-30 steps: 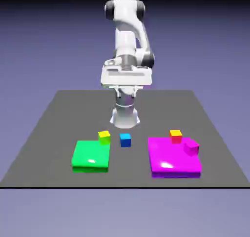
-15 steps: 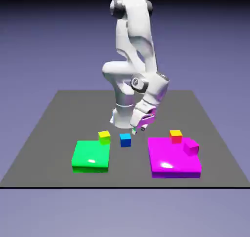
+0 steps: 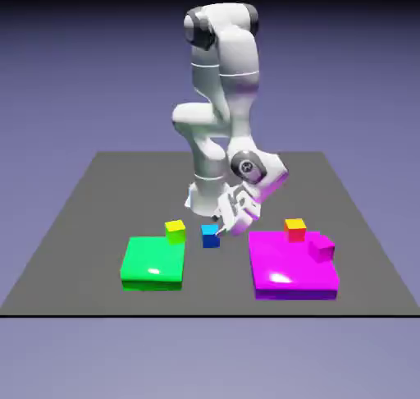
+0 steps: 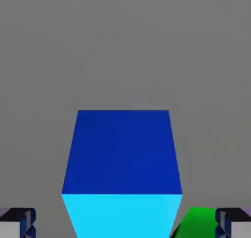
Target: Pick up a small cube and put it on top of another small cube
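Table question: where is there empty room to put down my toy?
The grey table is bare along both side edges and behind the robot's base. It is crowded in front: green slab, yellow-green cube, blue cube under the gripper, magenta slab, red cube.

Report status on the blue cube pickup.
Pincer open, tips either side of blue cube, no grip yet. Cube on table. Red cube on magenta block, nothing on top.
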